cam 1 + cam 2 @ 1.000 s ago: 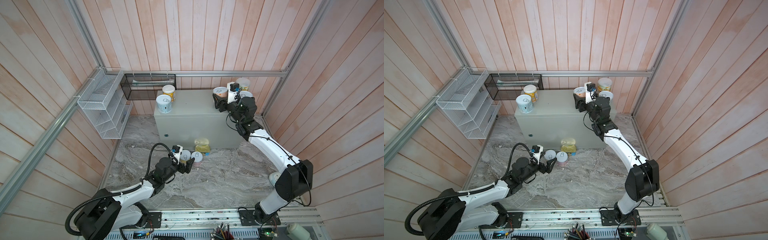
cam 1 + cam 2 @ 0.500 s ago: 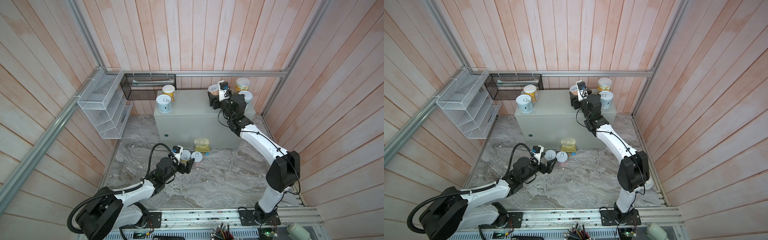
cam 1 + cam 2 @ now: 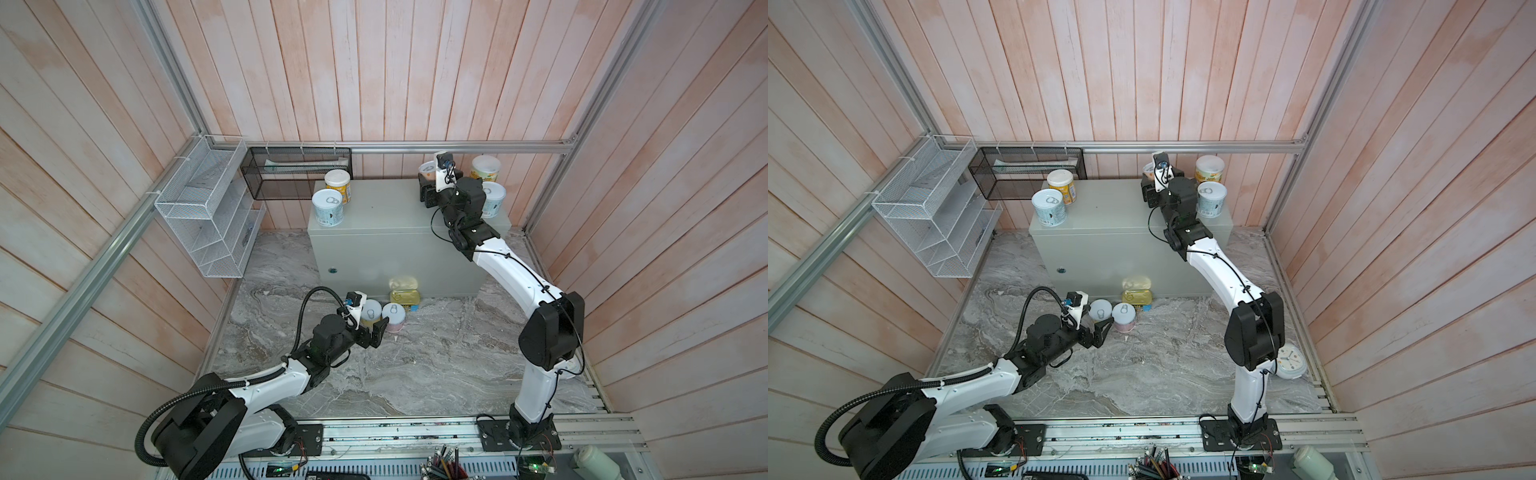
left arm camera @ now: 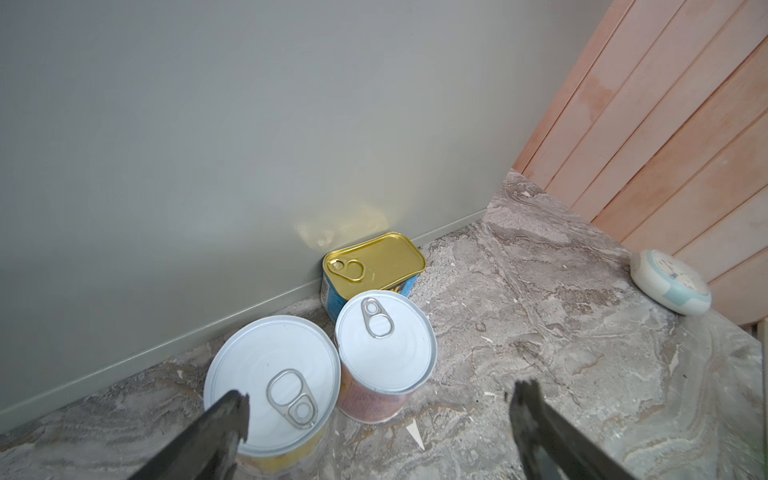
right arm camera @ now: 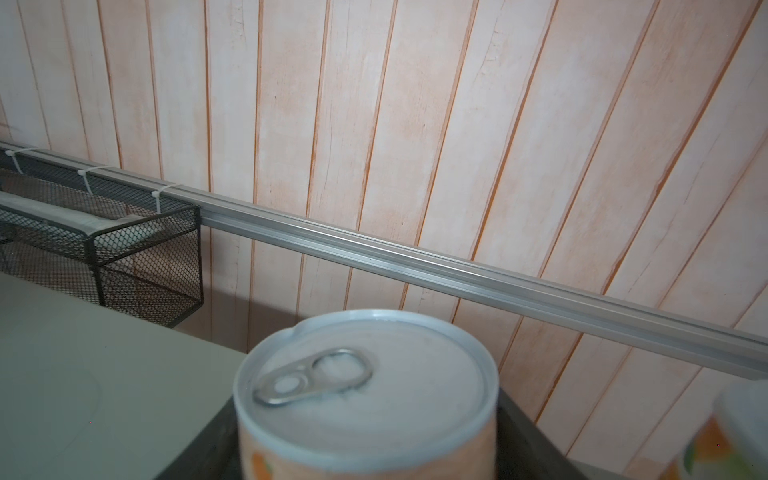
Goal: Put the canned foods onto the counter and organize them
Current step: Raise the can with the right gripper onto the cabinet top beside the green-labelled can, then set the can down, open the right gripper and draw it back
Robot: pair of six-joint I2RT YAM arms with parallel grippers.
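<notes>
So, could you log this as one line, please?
left gripper: open, facing floor cans | right gripper: shut on orange can | counter: four cans

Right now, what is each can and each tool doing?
Left tool: open, empty.
Right tool: shut on the orange can.
Orange can: upright, held.
Four cans on counter: upright, closed.
Yellow floor can: upright.
Pink floor can: upright.
Gold tin: flat, closed, beside counter.

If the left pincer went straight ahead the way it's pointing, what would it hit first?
Probably the pink-labelled can, centred ahead of the open left pincer. One finger overlaps the lid of the yellow-labelled can in the wrist view, so it might clip that first; depth is unclear.
</notes>
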